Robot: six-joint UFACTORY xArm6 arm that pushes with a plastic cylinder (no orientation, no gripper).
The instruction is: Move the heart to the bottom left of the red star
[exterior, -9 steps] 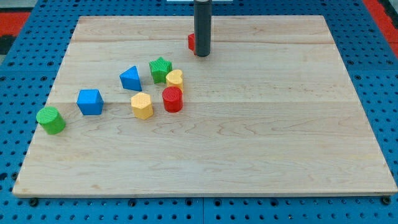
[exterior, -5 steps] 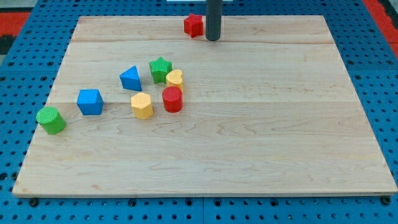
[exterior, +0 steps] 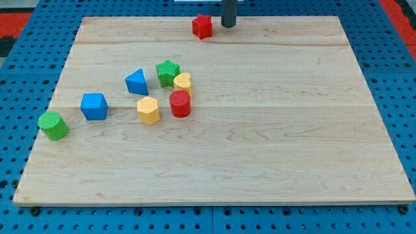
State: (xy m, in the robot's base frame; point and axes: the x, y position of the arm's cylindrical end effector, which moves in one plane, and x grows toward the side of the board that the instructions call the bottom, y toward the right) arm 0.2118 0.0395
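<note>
The yellow heart [exterior: 182, 82] lies left of the board's centre, touching the green star [exterior: 168, 71] on its left and just above the red cylinder [exterior: 180, 103]. The red star [exterior: 203, 26] sits near the board's top edge, well above the heart. My tip [exterior: 229, 26] is at the view's top, just to the right of the red star with a small gap, far from the heart.
A blue triangular block [exterior: 136, 82], a yellow hexagon [exterior: 148, 110] and a blue cube [exterior: 93, 106] lie around the heart's cluster. A green cylinder [exterior: 52, 125] stands near the wooden board's [exterior: 292, 130] left edge. Blue pegboard surrounds the board.
My tip has moved toward the board's far edge and to the right, away from the red star. The red star, earlier half hidden behind the rod, now shows fully, slightly higher. The other blocks have not moved.
</note>
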